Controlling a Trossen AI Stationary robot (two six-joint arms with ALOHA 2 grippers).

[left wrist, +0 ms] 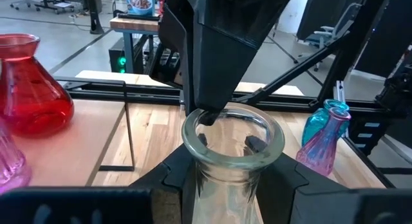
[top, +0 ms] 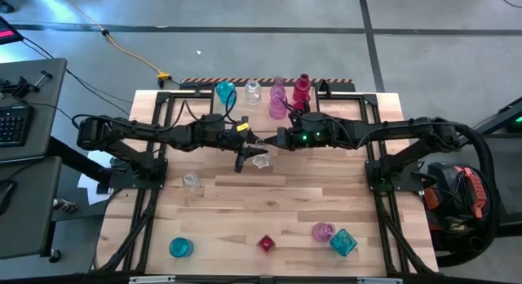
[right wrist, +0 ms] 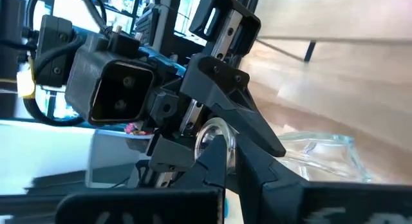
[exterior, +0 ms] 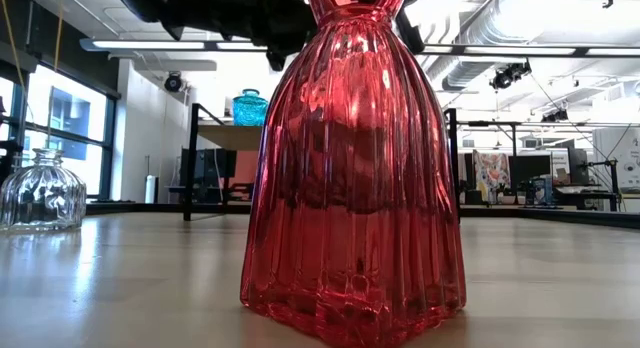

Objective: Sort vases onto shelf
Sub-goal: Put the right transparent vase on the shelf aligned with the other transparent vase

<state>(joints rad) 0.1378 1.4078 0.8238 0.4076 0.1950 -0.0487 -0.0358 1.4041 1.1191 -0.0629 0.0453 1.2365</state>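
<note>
A clear glass vase sits between both grippers at the table's middle. My left gripper is shut on its neck. My right gripper reaches in from the right, shut, with its fingertips down in the vase's mouth; the vase's faceted body shows in its wrist view. The shelf stands at the far edge and carries a teal vase, a clear vase, a pink vase and a red vase on their bases. My left gripper pinches the clear vase's neck, just under the flared rim, between its two fingers. The fingers come level from the table's left, and the vase stands mouth up. The gripper leaves the vase's body in view. My right gripper has one fingertip at the rim's inner edge; I cannot tell whether it touches.
On the near half of the table stand a red vase, a teal vase, a pink vase beside a teal faceted one, and a clear vase. Black frame rails run along both sides.
</note>
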